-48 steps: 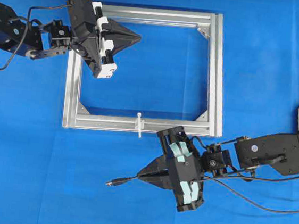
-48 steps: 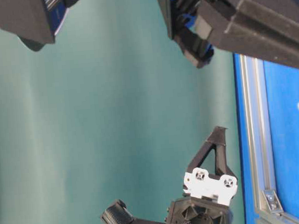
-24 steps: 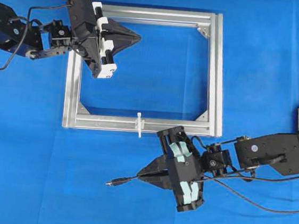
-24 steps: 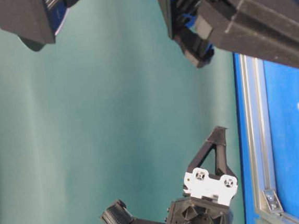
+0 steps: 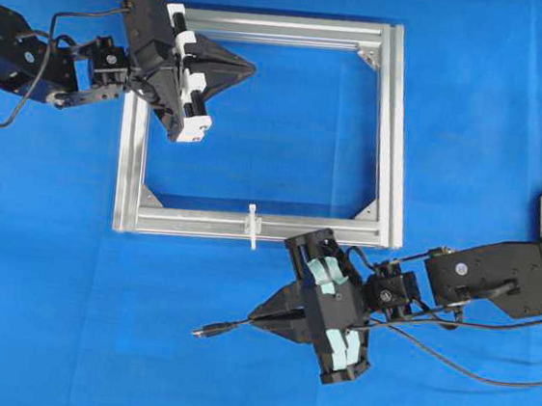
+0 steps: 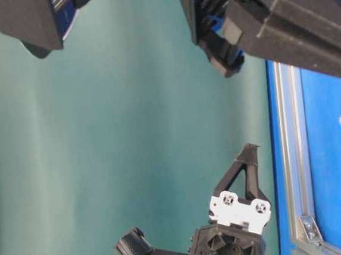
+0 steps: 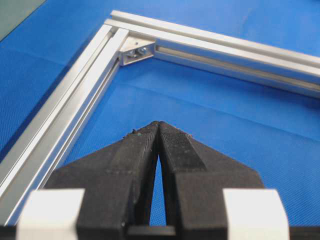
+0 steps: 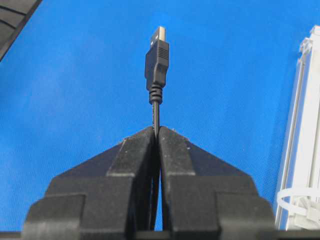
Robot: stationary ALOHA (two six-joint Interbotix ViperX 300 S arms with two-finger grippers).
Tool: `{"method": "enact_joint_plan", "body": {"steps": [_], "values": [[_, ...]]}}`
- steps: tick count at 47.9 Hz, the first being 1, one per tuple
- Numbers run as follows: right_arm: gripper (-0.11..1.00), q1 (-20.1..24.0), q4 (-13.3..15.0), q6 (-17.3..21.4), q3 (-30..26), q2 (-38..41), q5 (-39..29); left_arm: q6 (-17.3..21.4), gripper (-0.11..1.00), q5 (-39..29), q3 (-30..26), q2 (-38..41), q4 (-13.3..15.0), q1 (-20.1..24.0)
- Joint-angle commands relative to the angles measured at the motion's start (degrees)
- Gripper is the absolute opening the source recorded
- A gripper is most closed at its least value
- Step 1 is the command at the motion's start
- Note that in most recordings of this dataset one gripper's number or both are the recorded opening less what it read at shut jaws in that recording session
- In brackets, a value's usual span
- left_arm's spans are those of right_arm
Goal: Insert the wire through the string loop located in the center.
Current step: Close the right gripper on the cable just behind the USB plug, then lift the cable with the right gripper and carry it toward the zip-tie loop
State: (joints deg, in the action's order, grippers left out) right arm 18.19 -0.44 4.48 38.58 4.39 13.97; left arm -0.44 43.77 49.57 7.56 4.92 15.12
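We see wire (image 5: 224,328) lying roughly level above blue table (image 5: 65,317), plug tip pointing left in overhead view, long axis running left-right, slightly tilted. Plug end sticks out just ahead of right gripper (image 5: 257,318), jaws pinched tight on wire behind plug. String loop (image 5: 252,225) sits on near rail of aluminium frame (image 5: 394,138), apart from plug. Left gripper (image 5: 250,66) closed, holding nothing, over frame's corner. Right wrist view shows us metal plug end (image 8: 159,34).
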Motion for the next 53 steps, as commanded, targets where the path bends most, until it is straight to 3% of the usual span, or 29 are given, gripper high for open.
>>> {"method": "enact_joint_plan", "body": {"steps": [1,27,53], "values": [[-0.03,0.1,-0.1,0.1,-0.9,-1.7,0.3,-0.1,0.0,0.3,-0.4,-1.8,-0.2,-0.2],[-0.03,0.1,0.0,0.0,-0.3,-2.0,0.1,-0.2,0.0,0.3,-0.4,-1.8,-0.1,-0.2],[-0.03,0.4,-0.2,0.4,12.6,-10.9,0.3,-0.3,0.0,0.3,-0.5,-1.8,-0.2,-0.2]]}}
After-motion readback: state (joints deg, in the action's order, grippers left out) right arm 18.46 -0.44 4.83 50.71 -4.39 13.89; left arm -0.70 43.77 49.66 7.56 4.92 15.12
